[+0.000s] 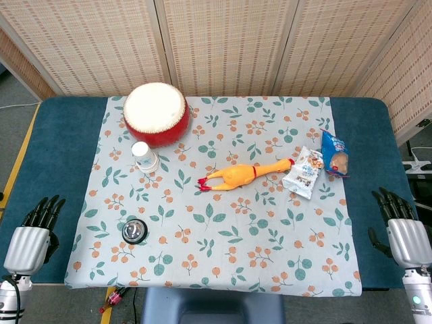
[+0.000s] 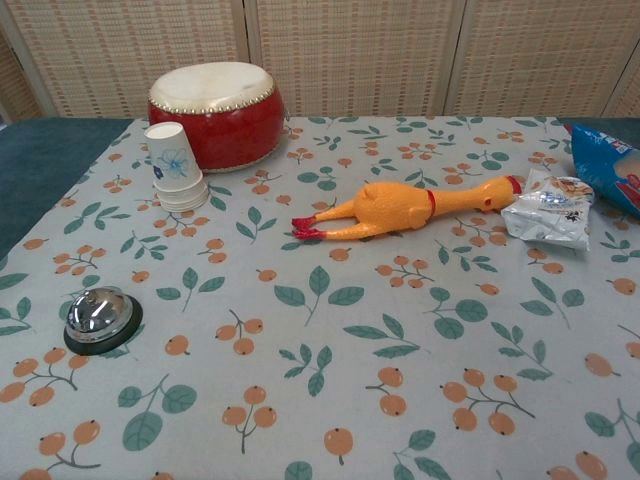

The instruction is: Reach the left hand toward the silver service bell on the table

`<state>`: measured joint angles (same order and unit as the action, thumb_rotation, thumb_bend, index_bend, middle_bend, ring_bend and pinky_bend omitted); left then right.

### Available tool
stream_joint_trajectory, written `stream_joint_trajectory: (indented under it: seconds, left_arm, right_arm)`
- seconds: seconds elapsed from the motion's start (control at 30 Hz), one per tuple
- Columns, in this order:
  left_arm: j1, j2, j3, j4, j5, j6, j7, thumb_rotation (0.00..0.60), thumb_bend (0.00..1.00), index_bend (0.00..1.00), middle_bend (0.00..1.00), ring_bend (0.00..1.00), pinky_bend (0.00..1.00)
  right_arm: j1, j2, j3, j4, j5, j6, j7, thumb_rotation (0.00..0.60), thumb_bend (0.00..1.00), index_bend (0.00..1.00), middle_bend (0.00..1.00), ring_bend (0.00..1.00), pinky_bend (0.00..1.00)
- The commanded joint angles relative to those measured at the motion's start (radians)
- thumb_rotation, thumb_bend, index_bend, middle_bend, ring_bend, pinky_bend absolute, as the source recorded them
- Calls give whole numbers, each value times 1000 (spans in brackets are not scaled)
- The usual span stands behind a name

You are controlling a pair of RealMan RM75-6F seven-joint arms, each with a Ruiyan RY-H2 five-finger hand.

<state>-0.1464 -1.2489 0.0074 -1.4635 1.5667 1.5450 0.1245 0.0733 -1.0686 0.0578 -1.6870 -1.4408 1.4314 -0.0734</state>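
The silver service bell [image 1: 134, 231] [image 2: 100, 317] sits on a black base near the front left of the patterned cloth. My left hand [image 1: 32, 236] rests on the blue table edge well to the left of the bell, fingers extended and apart, holding nothing. My right hand [image 1: 401, 228] lies at the far right edge, also empty with fingers apart. Neither hand shows in the chest view.
A red drum [image 1: 156, 113] stands at the back left, with an upturned stack of paper cups [image 1: 144, 156] in front of it. A yellow rubber chicken [image 1: 243, 175] lies mid-table. Two snack packets [image 1: 305, 172] [image 1: 335, 153] lie at the right.
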Motion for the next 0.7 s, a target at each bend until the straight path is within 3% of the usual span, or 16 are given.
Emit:
stream_joint_trajectory:
  seconds: [0.03, 0.23, 0.3, 0.43, 0.7]
  left_arm:
    - [2, -5, -1, 6, 1, -7, 5, 600, 1000, 0, 21, 31, 240]
    - [-12, -19, 1, 14, 1, -49, -11, 600, 1000, 0, 13, 19, 232]
    - [-24, -38, 4, 29, 18, -61, -27, 600, 1000, 0, 1, 2, 185]
    - [-74, -120, 3, 103, 71, -95, -113, 600, 1000, 0, 0, 0, 112]
    - [-164, -325, -8, 281, 96, -186, -187, 600, 1000, 0, 0, 0, 89]
  right_arm:
    - [0, 0, 0, 1, -2, 1, 0, 600, 381, 0, 0, 0, 92]
    - [-1, 7, -3, -4, -6, -1, 8, 600, 381, 0, 0, 0, 92]
    - [-1, 3, -1, -2, -4, 1, 7, 600, 381, 0, 0, 0, 92]
    - [2, 3, -3, -7, 0, -10, 0, 600, 381, 0, 0, 0, 92]
    - [8, 26, -13, -10, -9, -32, 27, 600, 381, 5, 0, 0, 92]
